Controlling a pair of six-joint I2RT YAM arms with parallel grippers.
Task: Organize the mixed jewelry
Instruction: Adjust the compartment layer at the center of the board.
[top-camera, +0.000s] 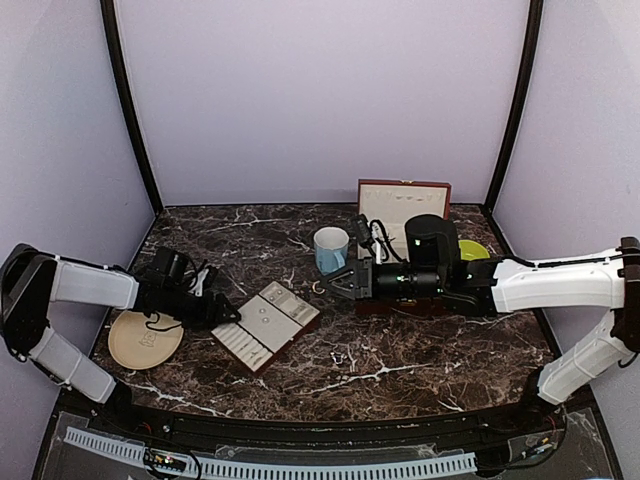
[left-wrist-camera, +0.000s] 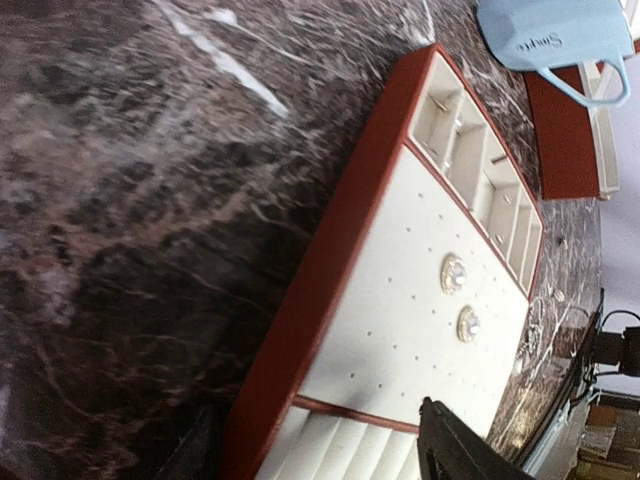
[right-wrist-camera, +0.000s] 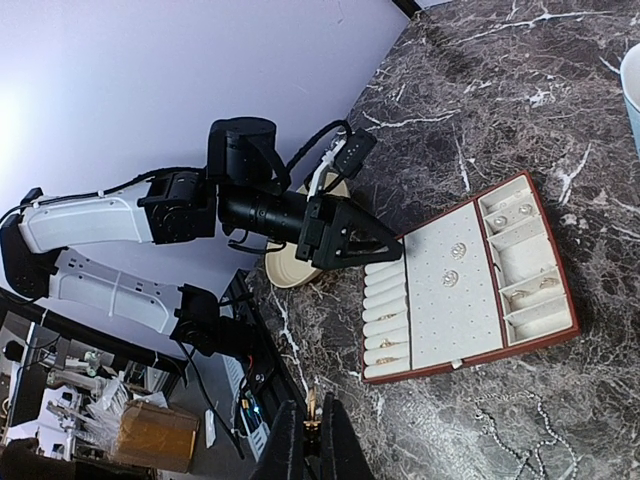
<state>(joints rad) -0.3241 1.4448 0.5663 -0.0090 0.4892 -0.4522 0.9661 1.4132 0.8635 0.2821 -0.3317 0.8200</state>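
The cream slotted tray (top-camera: 268, 322) lies at the table's middle left. Two round studs (left-wrist-camera: 453, 272) sit on its flat pad, and small rings (right-wrist-camera: 386, 346) rest in its ring rolls. My left gripper (left-wrist-camera: 320, 452) is open, low over the ring-roll end of the tray (left-wrist-camera: 400, 330), with the tray's edge between its fingers. My right gripper (right-wrist-camera: 312, 442) hangs above the table, to the right of the tray, shut on a small gold piece (right-wrist-camera: 312, 424). A fine chain (right-wrist-camera: 520, 432) lies loose on the marble beside the tray. In the top view the right gripper (top-camera: 326, 287) is just below the mug.
A pale blue mug (top-camera: 331, 250) stands behind the tray. The red-brown box (top-camera: 404, 203) with cream lining is open at the back. A beige plate (top-camera: 145, 338) lies under the left arm. A yellow-green dish (top-camera: 473, 249) sits behind the right arm.
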